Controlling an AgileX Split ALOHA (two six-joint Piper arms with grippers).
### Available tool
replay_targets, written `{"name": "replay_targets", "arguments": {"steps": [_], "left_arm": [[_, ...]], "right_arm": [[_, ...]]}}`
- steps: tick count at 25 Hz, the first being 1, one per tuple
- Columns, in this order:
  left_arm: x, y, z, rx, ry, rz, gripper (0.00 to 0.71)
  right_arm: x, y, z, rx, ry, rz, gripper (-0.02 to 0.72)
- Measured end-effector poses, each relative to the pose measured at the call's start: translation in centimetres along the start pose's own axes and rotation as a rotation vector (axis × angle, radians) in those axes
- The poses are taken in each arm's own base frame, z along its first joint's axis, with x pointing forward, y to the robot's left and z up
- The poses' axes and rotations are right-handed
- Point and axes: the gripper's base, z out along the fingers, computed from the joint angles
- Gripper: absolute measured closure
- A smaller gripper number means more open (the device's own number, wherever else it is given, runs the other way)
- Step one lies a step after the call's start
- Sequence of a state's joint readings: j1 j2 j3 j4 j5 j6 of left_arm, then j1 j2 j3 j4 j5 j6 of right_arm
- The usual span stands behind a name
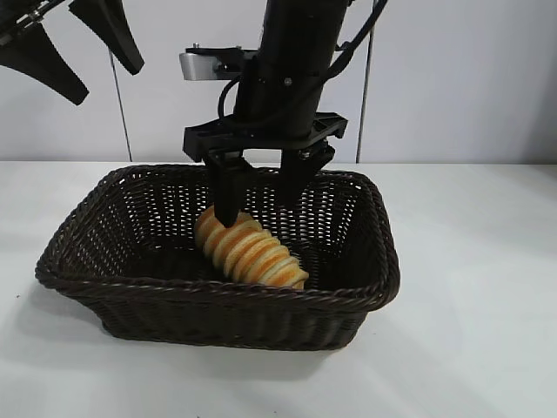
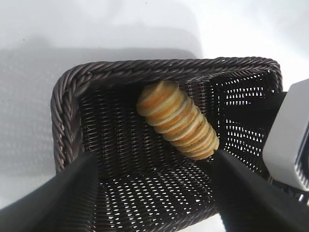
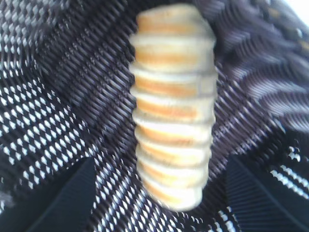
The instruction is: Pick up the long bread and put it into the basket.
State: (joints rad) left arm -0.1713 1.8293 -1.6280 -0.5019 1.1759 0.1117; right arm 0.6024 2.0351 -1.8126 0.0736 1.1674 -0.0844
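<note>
Already inside the basket (image 1: 83, 261), the long bread (image 1: 248, 251) lies on the woven floor, slanted toward one of the basket's corners, one tapered end leaning close to the wicker side wall — as the left wrist view shows. Directly above it, the right gripper (image 1: 263, 196) points steeply downward into the basket, its two dark fingers (image 1: 228, 187) spread wide to either side of the loaf; the right wrist view shows open weave between each finger and the crust, so nothing is gripped. Up at the far edge of the exterior view, the left gripper (image 1: 83, 48) hangs parked above the table (image 1: 487, 305), well apart from the work, its fingers also parted and holding nothing. By this reading the placing is done and the step in hand is the retreat. To do it well, the right arm should rise straight up, keeping the fingers as wide as they are so neither pad drags a ridge of the loaf or tips it — and only swing sideways once the fingertips are clear of the braided rim. A slanted exit risks catching the flared wicker wall and shoving the light basket across the smooth white surface. The loaf itself looks settled and unlikely to roll.
</note>
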Motion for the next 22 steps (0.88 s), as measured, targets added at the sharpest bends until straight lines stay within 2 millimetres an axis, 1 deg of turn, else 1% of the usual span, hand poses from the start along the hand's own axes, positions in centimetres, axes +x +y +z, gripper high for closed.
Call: {"name": "replay_targets", "arguments": {"steps": [4,7,11,15,22], "left_arm": [[0.0,0.0,0.0,-0.005,0.001,0.002,0.223],[0.0,0.0,0.0,-0.004,0.002,0.002,0.223],[0.0,0.0,0.0,-0.004,0.002,0.002,0.223],[0.0,0.0,0.0,-0.004,0.003,0.002,0.223],[0.1,0.2,0.0,-0.024,0.010,0.010,0.223]], "right_arm": [[-0.6,-0.5,-2.6,0.017,-0.038,0.006,0.155],[-1.3,-1.0,-4.8,0.031,-0.098,0.017,0.155],[-1.6,-2.2,-7.3,0.045,-0.173,0.064,0.155],[-1.1,-4.5,-8.7,0.066,-0.199,0.118,0.155],[0.3,-10.4,-9.8,0.114,-0.212,0.256,0.155]]}}
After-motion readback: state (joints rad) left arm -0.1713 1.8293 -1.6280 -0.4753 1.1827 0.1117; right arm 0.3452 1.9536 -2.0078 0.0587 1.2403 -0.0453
